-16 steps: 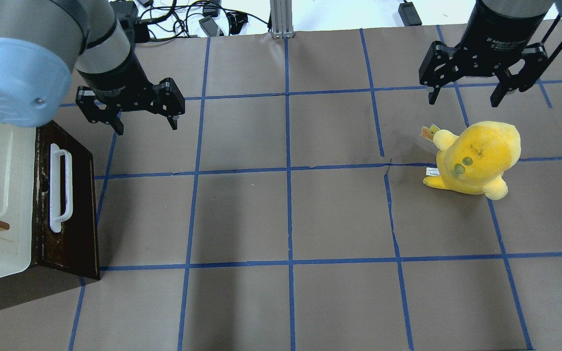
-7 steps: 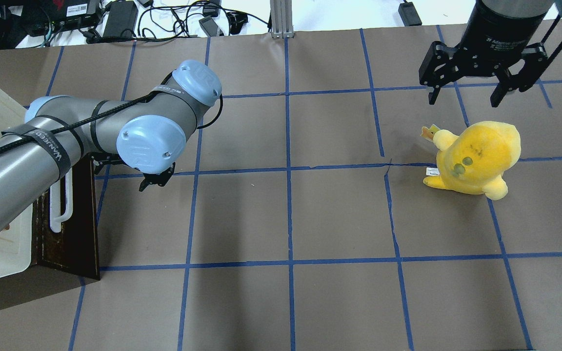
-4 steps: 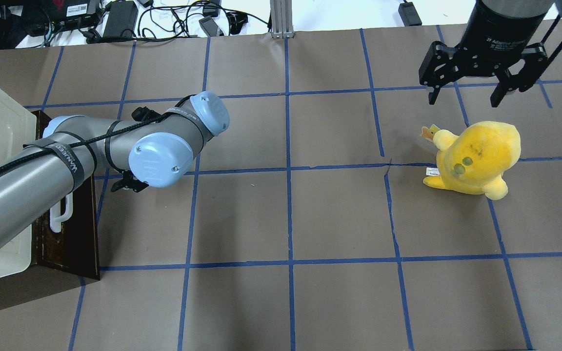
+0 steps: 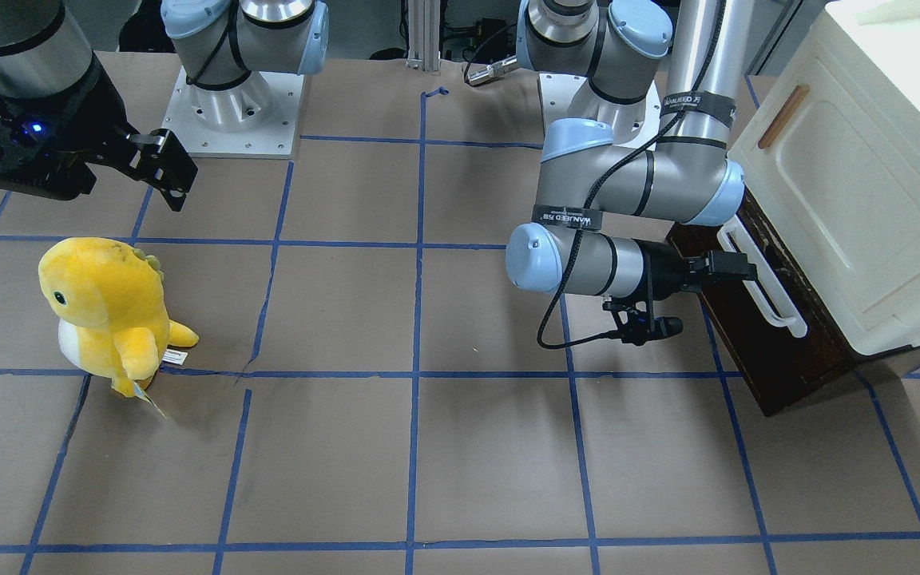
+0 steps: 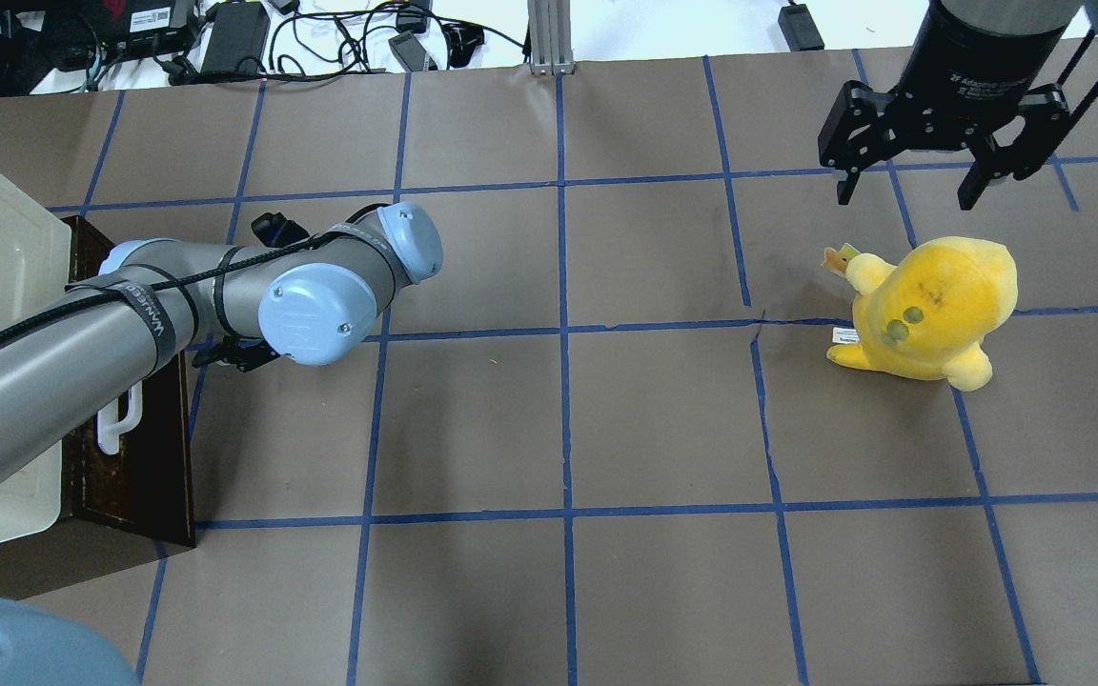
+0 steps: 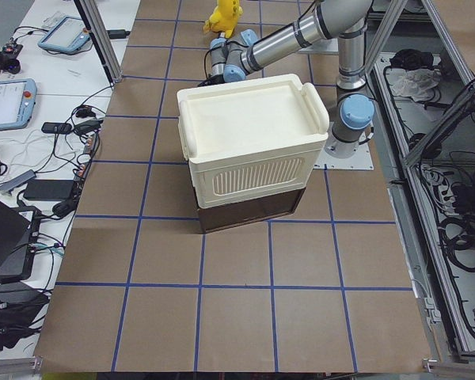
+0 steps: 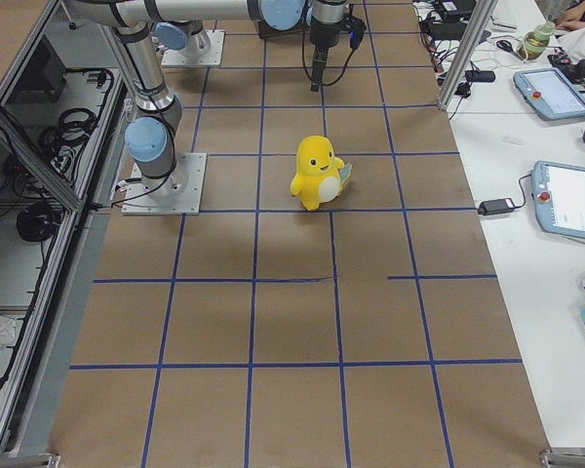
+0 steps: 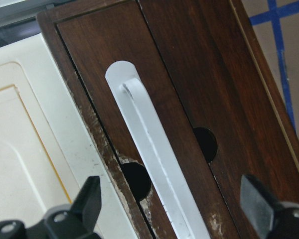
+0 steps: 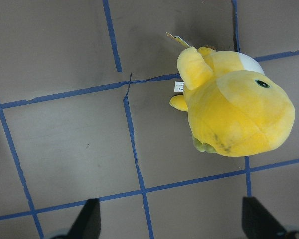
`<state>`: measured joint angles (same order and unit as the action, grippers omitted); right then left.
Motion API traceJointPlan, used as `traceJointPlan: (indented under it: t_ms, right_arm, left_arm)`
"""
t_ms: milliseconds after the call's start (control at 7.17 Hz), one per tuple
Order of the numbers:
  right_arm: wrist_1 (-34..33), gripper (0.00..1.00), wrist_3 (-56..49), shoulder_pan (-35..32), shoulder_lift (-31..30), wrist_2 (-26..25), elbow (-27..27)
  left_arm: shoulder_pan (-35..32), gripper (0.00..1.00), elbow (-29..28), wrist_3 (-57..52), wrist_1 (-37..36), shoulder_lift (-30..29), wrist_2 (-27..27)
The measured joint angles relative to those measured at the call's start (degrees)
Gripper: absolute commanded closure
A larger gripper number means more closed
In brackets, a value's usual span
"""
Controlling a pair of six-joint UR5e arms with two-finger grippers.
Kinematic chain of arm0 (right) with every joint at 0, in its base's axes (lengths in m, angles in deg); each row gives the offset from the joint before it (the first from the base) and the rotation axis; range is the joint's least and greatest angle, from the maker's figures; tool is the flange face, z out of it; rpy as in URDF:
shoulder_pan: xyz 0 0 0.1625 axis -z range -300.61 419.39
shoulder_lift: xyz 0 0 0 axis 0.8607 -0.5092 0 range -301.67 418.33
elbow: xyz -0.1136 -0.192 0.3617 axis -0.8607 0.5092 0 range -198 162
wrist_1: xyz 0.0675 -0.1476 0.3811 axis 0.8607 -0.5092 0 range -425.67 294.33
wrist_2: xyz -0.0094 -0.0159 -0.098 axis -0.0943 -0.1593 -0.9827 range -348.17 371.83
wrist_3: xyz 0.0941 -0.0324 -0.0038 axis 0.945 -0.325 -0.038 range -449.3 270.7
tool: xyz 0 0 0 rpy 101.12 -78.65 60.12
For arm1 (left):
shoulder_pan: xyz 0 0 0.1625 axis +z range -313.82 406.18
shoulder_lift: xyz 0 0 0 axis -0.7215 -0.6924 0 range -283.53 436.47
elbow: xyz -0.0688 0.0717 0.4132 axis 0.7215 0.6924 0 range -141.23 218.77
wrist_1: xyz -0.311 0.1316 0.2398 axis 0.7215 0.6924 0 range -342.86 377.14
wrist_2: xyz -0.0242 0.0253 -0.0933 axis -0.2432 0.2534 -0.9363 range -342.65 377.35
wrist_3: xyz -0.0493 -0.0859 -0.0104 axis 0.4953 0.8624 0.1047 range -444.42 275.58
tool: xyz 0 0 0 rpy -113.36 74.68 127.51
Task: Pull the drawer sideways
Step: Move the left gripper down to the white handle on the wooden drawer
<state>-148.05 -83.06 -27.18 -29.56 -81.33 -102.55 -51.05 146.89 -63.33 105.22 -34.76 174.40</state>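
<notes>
- The drawer (image 8: 189, 74) sits at the robot's left end of the table (image 5: 606, 429), under the cabinet (image 4: 851, 200), with its dark front facing the table's middle.
- Its white handle (image 8: 149, 149) runs lengthwise along that front. In the wrist view it passes between the fingers of the left gripper (image 8: 172, 199).
- That gripper is spread wide, one finger on each side of the bar, apart from it and pinching nothing.
- The left arm is by far the nearer. The next move probably calls for closing across the bar.
- The right gripper (image 5: 906, 195) hangs spread near the toy (image 5: 930, 305), well apart from the drawer.
</notes>
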Motion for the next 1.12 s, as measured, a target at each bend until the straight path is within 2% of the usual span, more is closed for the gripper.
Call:
traceJointPlan:
  t_ms: [558,697,836,1115]
  right_arm:
    - [-0.06,0.0,0.0,0.03,0.0,0.0,0.0]
    - [-0.06,0.0,0.0,0.03,0.0,0.0,0.0]
    - [-0.06,0.0,0.0,0.03,0.0,0.0,0.0]
    - [-0.06,0.0,0.0,0.04,0.0,0.0,0.0]
  left_arm:
    - [1.82,0.02,0.84,1.36,0.48,-1.3,0.58]
    - [2.12,0.1,0.9,1.4,0.84,-1.39,0.61]
    - [2.24,0.25,0.93,1.41,1.02,-1.41,0.62]
    - [2.33,0.3,0.94,1.41,1.15,-1.44,0.63]
